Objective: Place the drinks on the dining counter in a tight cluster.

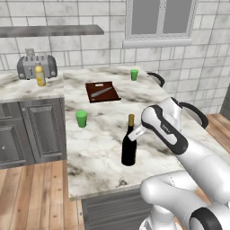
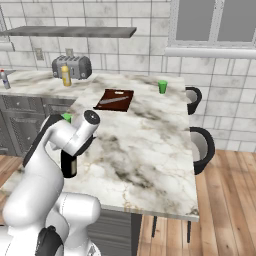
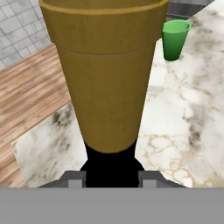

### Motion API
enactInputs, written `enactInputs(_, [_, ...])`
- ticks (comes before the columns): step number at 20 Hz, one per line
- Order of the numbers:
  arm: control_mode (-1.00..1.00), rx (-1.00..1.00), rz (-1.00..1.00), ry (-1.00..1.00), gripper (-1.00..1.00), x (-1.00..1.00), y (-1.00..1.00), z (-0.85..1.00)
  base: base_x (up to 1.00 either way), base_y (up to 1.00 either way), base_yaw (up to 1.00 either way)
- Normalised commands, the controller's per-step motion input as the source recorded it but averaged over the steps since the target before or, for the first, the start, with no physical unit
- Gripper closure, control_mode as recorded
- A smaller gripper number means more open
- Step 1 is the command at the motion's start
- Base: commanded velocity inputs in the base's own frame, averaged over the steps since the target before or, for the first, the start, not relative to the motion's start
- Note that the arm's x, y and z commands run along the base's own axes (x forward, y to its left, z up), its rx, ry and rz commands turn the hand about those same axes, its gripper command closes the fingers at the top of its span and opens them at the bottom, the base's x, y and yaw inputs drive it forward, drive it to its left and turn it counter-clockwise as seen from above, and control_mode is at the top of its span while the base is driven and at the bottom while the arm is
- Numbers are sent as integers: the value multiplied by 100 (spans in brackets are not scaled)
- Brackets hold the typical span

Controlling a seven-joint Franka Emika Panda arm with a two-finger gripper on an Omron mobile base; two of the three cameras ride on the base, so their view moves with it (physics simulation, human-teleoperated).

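Left base view: wine bottle point(image 1: 129, 148) upright.

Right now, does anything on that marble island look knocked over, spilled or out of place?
Nothing looks spilled or tipped. The wine bottle stands upright on the dining counter, with the hand at its neck. The green cups are upright, and the cutting board lies flat.

My dining counter point(image 1: 103, 148) has a polished white marble top with brown veins. The wine bottle point(image 1: 129, 152) looks like glossy dark glass, its gold top point(image 3: 107, 74) matt. The cutting board point(image 1: 102, 91) looks wooden, the toaster point(image 1: 37, 66) brushed metal, and the green cup point(image 1: 81, 118) smooth plastic.
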Motion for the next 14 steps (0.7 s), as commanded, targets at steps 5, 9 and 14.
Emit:
enactInputs(5, [-100, 0, 3, -7, 100, 15, 0, 0, 0, 0, 0])
enactInputs(9, [-100, 0, 3, -6, 100, 33, 0, 0, 0, 0, 0])
enactInputs(14, [-100, 0, 2, -4, 100, 33, 1, 0, 0, 0, 0])
